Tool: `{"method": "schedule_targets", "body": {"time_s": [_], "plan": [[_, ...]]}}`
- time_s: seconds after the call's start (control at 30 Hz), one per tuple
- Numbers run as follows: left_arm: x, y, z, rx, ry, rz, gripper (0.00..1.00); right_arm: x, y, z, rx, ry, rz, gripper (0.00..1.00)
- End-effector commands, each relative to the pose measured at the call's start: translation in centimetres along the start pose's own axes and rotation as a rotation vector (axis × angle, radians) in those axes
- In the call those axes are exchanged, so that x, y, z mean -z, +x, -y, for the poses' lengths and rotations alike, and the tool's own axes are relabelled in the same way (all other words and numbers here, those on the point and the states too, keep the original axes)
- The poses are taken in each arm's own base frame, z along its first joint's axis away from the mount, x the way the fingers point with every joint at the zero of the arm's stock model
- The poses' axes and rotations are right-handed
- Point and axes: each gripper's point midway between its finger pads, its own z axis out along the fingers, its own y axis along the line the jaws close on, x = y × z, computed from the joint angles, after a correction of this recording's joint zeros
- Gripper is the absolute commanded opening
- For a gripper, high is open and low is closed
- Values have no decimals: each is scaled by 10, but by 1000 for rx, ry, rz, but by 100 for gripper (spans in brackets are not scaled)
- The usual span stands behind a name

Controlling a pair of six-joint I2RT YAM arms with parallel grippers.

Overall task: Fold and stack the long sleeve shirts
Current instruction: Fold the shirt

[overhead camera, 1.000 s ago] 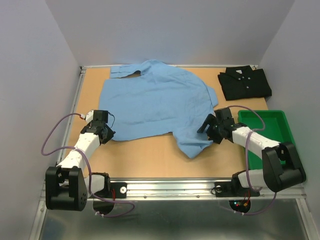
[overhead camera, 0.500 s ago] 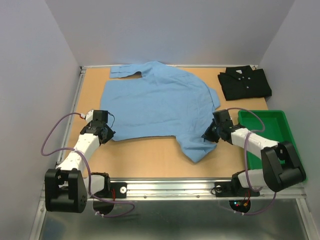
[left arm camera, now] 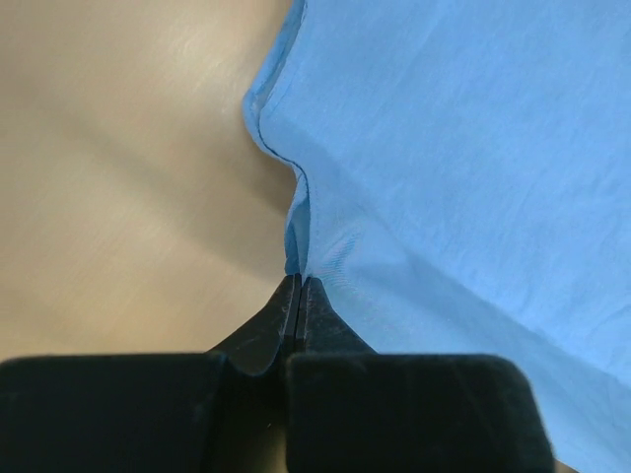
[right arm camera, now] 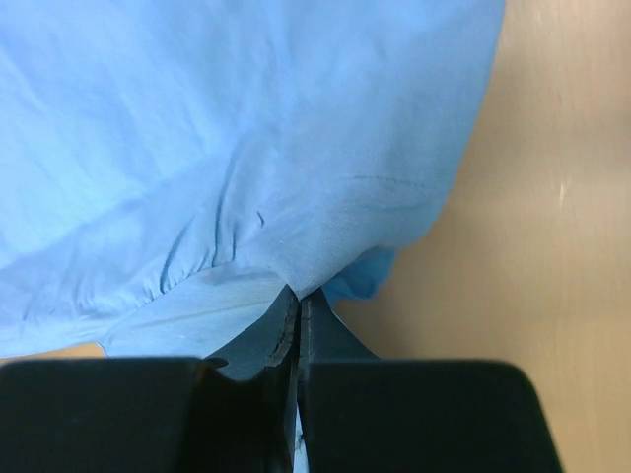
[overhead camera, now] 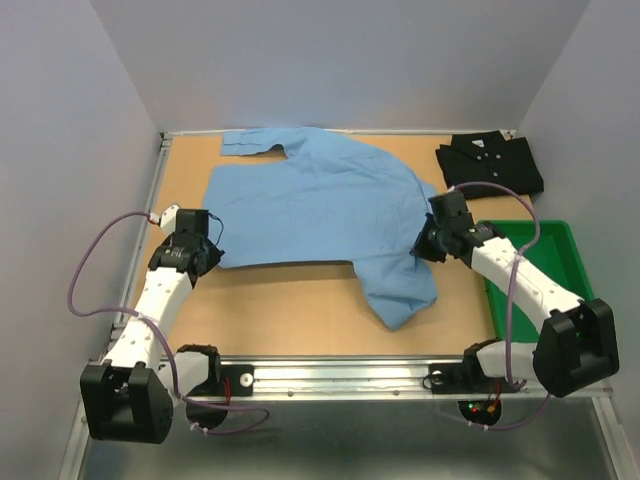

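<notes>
Left gripper: its jaws were pressed together on a pinch of the light blue shirt, right at the hem corner, with the cloth puckering up out of the fingertips.
Right gripper: likewise clamped on the same shirt, biting a fold at its edge, where the fabric bunched into small creases just above the fingers.
Left arm pose: from where I stood it ran from its base at 7 o'clock up the left side of the table. The wrist was raised and the gripper pointed toward 2 o'clock at the shirt's near-left corner.
Right arm pose: it rose from its base at 5 o'clock and crossed over the green tray. The forearm angled toward 10 o'clock, and the wrist met the shirt's right edge.
Light blue shirt: it lay spread over the middle and far half of the table, its near edge lifted by both grippers. One sleeve lay along the far edge toward 11 o'clock, and a lobe of cloth trailed toward 6 o'clock beside the right gripper.
Black shirt: folded, it sat in the 1 o'clock corner, close to the blue one, its white buttons showing.
Count: two arms, two grippers, two shirts, one tray.
Tray place: at 3 to 4 o'clock, against the table's right edge.
</notes>
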Motion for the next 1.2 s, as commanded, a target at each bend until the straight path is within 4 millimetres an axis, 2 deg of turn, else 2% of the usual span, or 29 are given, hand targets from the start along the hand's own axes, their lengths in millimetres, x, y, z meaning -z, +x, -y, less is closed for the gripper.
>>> {"method": "schedule_targets", "body": {"time_s": [0.0,0.03,0.07,0.13,0.17,0.23,0.3,0.33,0.4,0.53,0.57,0.6,0.7,0.8,0.83,0.87,0.9,0.97,1.03,1.07,1.17], "plan": [[1,-28,-5,-27,-68,89,0,17,-50,-18,88,36,98,1],[0,-30,-2,-28,-65,93,0,12,-48,-16,97,47,82,1],[-2,-34,1,-23,-60,103,0,17,-61,-27,102,26,107,1],[-8,-38,9,-34,-49,97,0,8,-68,-32,127,39,98,1],[-10,-41,13,-34,-40,103,0,11,-80,-42,133,22,121,1],[-16,-45,19,-43,-45,95,0,0,-86,-46,158,38,111,1],[-21,-50,23,-47,-47,107,0,-1,-99,-58,172,24,126,2],[-26,-52,25,-54,-59,107,1,-12,-98,-59,180,34,105,2],[-33,-55,28,-58,-63,114,3,-18,-105,-65,184,36,108,3],[-56,-49,32,-86,-91,73,8,-48,-105,-63,201,82,71,6],[-60,-46,31,-91,-100,61,9,-47,-109,-65,204,79,81,7],[-64,-46,32,-93,-103,61,11,-57,-106,-63,210,94,63,8],[-85,-36,30,-109,-136,17,19,-74,-109,-62,218,120,61,11],[-95,-38,36,-101,-130,6,31,-82,-116,-65,216,131,75,12],[-98,-39,38,-99,-127,1,41,-85,-120,-68,218,129,80,15],[-100,-40,41,-97,-122,2,42,-87,-122,-70,219,129,83,18],[-101,-40,42,-96,-122,-6,46,-90,-124,-70,221,130,85,27],[-99,-47,49,-84,-103,7,60,-86,-135,-79,232,115,113,35],[-93,-58,57,-69,-80,32,67,-80,-145,-85,235,109,143,50],[-91,-61,58,-68,-76,37,76,-75,-151,-86,239,109,162,51],[-78,-72,64,-54,-44,68,82,-56,-166,-92,242,95,219,51]]}}
